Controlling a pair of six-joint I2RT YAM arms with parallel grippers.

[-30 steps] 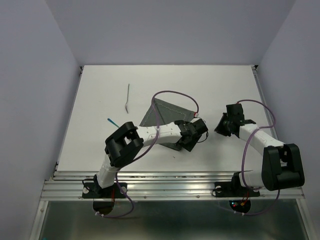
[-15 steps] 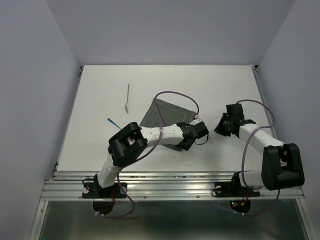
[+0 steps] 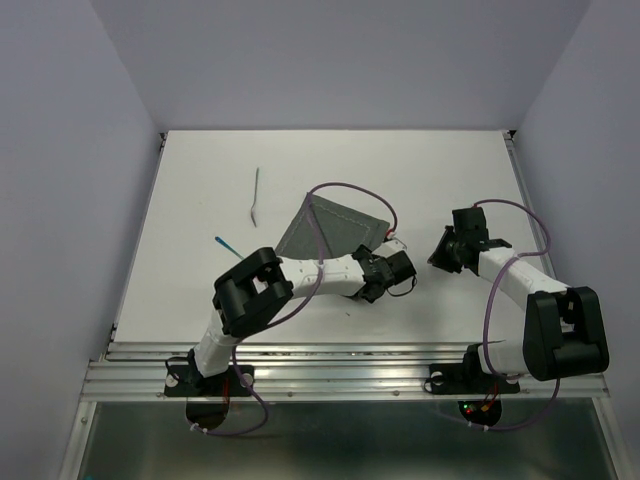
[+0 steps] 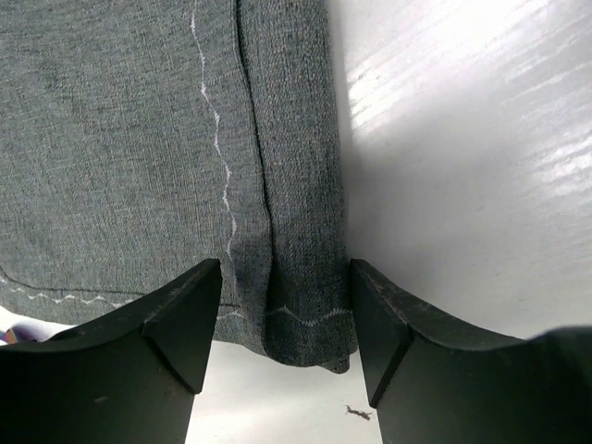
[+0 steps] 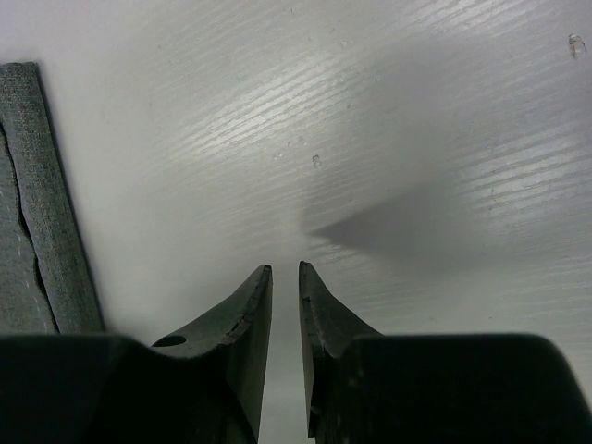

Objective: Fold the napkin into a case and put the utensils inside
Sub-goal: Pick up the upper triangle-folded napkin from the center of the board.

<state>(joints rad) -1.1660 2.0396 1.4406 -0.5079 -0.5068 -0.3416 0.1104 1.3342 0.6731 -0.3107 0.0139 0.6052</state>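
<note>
The dark grey napkin [image 3: 325,228] lies partly folded in the middle of the table, its near part hidden under my left arm. My left gripper [image 3: 385,270] sits low at its near right corner. In the left wrist view the open jaws [image 4: 285,277] straddle a folded strip of napkin [image 4: 296,231] with white stitching, which lies flat on the table. My right gripper [image 3: 447,252] hovers to the right of the cloth; its fingers [image 5: 286,270] are parted by a thin slit with nothing between them. A slim grey utensil [image 3: 256,195] and a teal handle [image 3: 225,244] lie to the left of the napkin.
The napkin's edge [image 5: 46,231] shows at the left of the right wrist view, over bare white table [image 5: 416,139]. Purple cables loop above both arms [image 3: 350,187]. The walls stand close at the left and right.
My left gripper has shifted slightly along the napkin's corner, and its jaws narrowed and then widened a little. The right arm has not moved.
</note>
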